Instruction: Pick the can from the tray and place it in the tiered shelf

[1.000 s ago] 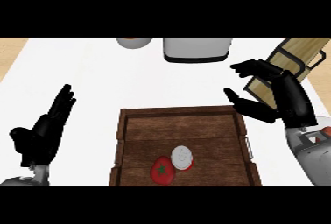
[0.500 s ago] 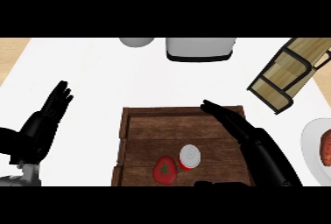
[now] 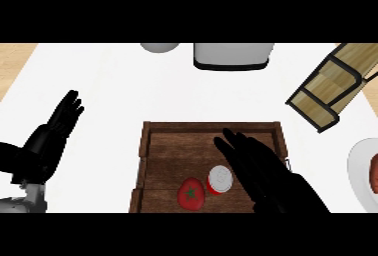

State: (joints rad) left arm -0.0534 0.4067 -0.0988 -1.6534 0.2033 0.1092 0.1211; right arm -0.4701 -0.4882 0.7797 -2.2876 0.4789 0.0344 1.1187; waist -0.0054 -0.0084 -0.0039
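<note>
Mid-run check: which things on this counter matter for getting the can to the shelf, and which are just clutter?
For the job:
can
wooden tray
tiered shelf
right hand, open beside the can

Just lying about:
tomato in the tray
plate
grey bowl
white appliance
left hand, resting open

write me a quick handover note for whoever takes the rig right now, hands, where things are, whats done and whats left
Right hand: open, fingers straight, over the right part of the tray, beside the can; not gripping it.
Left hand: open, resting at the view's left, off the tray.
Can: on the tray, near its front, beside a tomato; whether they touch cannot be told.
Tiered shelf: at the upper right of the counter, apart from the tray; no can in it.
A plate sits at the right edge.
Done: nothing yet. Left: grasp the can, lift it, carry it to the shelf and set it in.
</note>
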